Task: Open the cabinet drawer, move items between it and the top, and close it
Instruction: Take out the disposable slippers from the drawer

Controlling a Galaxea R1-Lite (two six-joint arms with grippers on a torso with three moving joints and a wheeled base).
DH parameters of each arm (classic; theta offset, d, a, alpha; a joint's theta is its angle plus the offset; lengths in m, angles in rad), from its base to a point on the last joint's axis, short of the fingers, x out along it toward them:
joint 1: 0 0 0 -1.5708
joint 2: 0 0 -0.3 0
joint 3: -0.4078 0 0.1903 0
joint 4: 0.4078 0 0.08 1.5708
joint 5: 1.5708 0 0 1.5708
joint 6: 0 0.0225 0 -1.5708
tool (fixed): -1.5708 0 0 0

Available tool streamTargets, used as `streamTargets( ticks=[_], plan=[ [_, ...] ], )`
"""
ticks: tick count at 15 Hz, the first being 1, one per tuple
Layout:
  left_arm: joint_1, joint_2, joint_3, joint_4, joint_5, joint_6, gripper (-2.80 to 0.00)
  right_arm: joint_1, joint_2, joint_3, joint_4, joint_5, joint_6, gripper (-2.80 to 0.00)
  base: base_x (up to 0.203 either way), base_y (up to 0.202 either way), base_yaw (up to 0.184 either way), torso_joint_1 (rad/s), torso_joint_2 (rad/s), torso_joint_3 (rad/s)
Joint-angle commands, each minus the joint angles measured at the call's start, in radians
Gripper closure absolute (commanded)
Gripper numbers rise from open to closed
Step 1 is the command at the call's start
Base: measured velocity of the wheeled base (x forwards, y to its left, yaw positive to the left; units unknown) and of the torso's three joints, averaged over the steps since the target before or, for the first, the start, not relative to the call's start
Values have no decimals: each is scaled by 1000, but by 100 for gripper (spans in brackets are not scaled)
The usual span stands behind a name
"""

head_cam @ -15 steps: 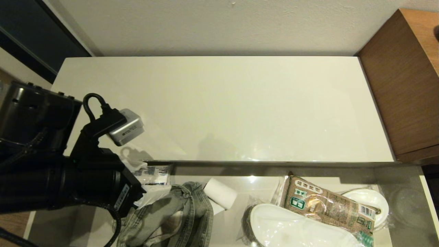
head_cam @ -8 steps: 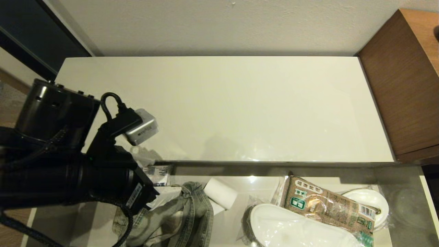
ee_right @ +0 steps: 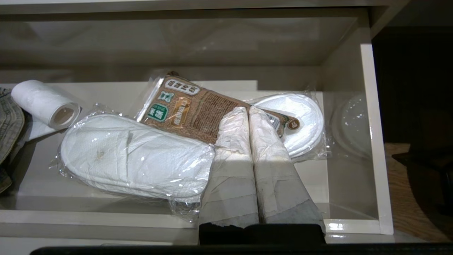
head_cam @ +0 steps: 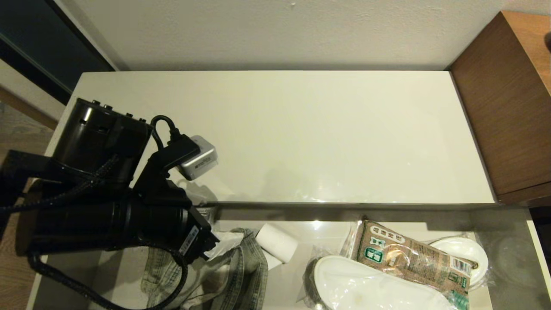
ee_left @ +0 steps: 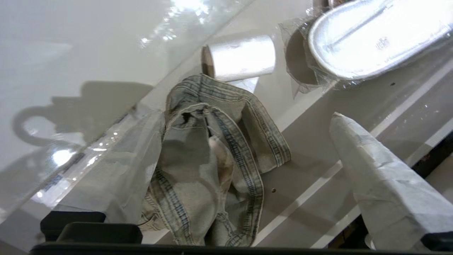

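The cabinet drawer [head_cam: 538,245] stands pulled out below the glossy beige top [head_cam: 275,129], which is bare. The grey-green denim garment [head_cam: 245,267] lies crumpled in the drawer's left part. White slippers [head_cam: 366,288] in clear wrap lie to its right. My left arm [head_cam: 112,219] reaches over the drawer's left end. In the left wrist view my left gripper [ee_left: 244,117] is open wide just above the denim [ee_left: 212,148], holding nothing. My right gripper [ee_right: 248,109] is shut and empty, in front of the drawer over the slippers [ee_right: 131,156].
A brown printed packet [head_cam: 409,258] lies across the slippers, and a white paper roll [head_cam: 277,243] sits beside the denim. More wrapped white slippers [head_cam: 462,254] lie at the drawer's right. A brown wood desk [head_cam: 512,107] borders the top on the right; a wall stands behind.
My left arm has moved to the right and slightly toward the cabinet, so its gripper now hangs over the denim. Nothing in the drawer has moved.
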Motion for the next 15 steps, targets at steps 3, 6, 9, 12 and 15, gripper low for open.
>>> streamTargets(
  ticks=[3,6,9,12,15],
  plan=[
    [-12,7,0,0,7,1,-280,1,-22,2,-1,0,-1,0,0,0,0,0,0,0],
    [-12,9,0,0,10,0,-280,1,-22,2,-1,0,-1,0,0,0,0,0,0,0],
    [-15,21,-1,0,16,-1,-280,1,-22,2,-1,0,-1,0,0,0,0,0,0,0],
    [-19,39,-15,-1,18,-1,-280,1,-22,2,-1,0,1,0,0,0,0,0,0,0],
    [-24,56,-15,-1,15,1,-280,1,-22,2,-1,0,1,0,0,0,0,0,0,0]
  ],
)
